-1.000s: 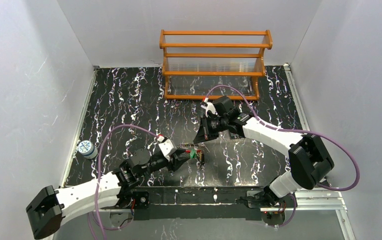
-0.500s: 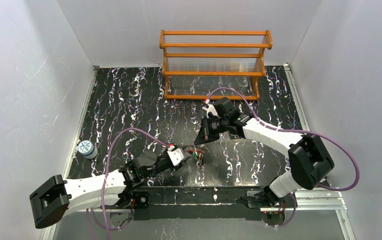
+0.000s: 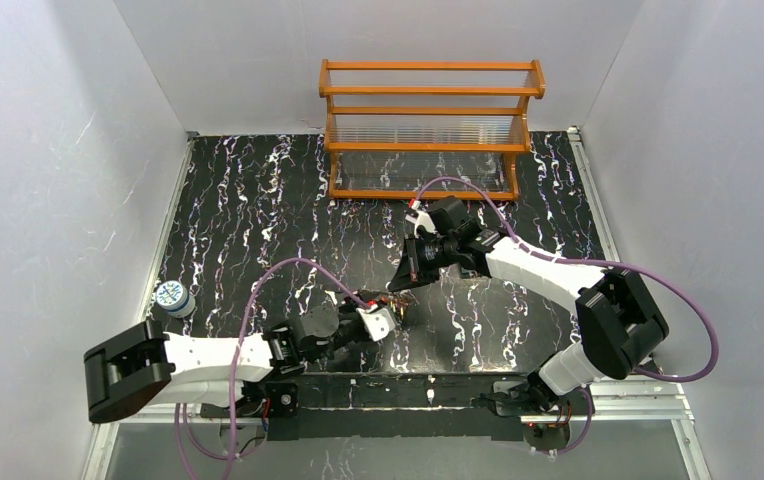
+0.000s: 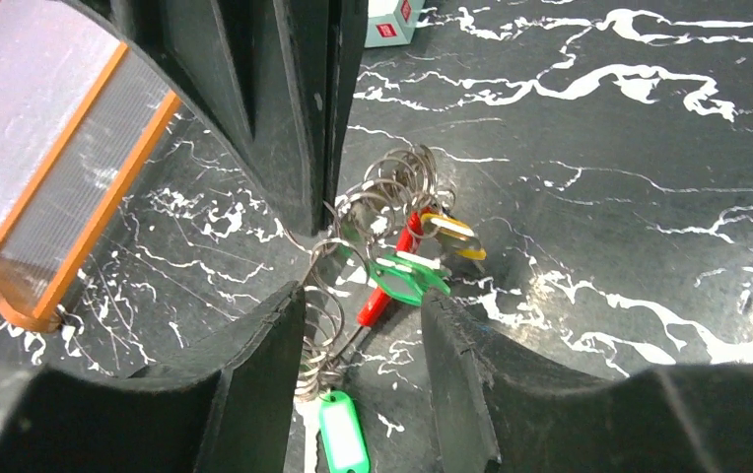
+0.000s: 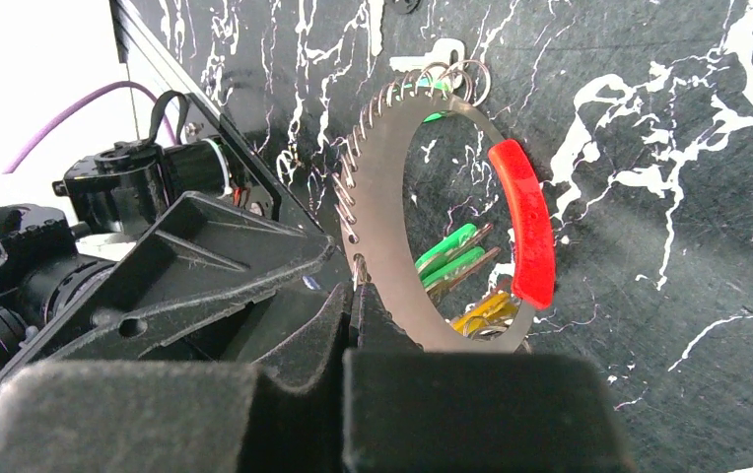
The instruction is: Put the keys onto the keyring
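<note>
The keyring (image 5: 384, 246) is held on edge above the black, white-veined bench (image 3: 258, 200), in front of the orange rack (image 3: 428, 130) and a little to the left of the rack's middle, toward the arm bases. In the right wrist view its long axis runs straight away from the right fingers (image 5: 351, 296). The far end carries a cluster of small wire rings (image 5: 451, 74). It is an oval band, dull grey for most of its loop, with a red stretch along one long side and fine wire loops threaded all along the opposite side.

The right fingers are pressed together, clamped on the near end of the grey band. The left fingers (image 4: 279, 335) stand apart, over the bench on the side of the keyring away from the rack. They straddle a string of wire rings (image 4: 318, 325) and a green key (image 4: 341, 439), and the ring string lies just against one inner face. I cannot tell whether it truly touches.

The keys (image 5: 448, 258) hang above the bench at the keyring's lower edge, farther from the rack than the right fingers. Two green heads sit side by side, and a yellow one (image 5: 481, 310) is just beyond them. From the left wrist, a green head (image 4: 407, 276) points sideways off the red strip, with the yellow (image 4: 454, 234) nearer the rack.
</note>
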Controlling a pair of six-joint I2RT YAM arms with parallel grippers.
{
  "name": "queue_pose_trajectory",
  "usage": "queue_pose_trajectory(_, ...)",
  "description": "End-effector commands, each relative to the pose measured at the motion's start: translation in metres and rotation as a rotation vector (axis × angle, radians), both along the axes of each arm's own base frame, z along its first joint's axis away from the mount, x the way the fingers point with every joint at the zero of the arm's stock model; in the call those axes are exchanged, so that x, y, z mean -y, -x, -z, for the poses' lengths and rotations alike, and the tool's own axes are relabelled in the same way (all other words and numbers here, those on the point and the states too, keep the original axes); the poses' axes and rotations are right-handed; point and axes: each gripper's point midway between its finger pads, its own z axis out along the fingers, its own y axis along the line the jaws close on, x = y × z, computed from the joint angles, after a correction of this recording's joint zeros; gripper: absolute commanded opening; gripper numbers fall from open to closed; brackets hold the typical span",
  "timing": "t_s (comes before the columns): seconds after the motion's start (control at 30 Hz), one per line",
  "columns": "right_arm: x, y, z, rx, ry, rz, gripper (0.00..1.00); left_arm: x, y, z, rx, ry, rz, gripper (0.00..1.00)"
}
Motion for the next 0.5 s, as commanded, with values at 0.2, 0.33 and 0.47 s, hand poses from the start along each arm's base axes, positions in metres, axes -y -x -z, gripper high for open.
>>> queue_pose_trajectory(0.2, -0.003, 0.004, -0.012, -0.005, -0.061, -0.026, 0.01, 0.007, -0.021, -0.027, 0.119, 0.017, -0.150, 0.43)
queue_pose_trajectory(0.33, -0.002, 0.005, -0.012, -0.007, -0.065, -0.030, 0.01, -0.004, -0.029, -0.028, 0.133, 0.015, -0.224, 0.36)
queue_pose_trajectory(0.47, -0.002, 0.005, -0.013, -0.006, -0.066, -0.031, 0.01, -0.017, -0.033, -0.034, 0.140, 0.049, -0.292, 0.32)
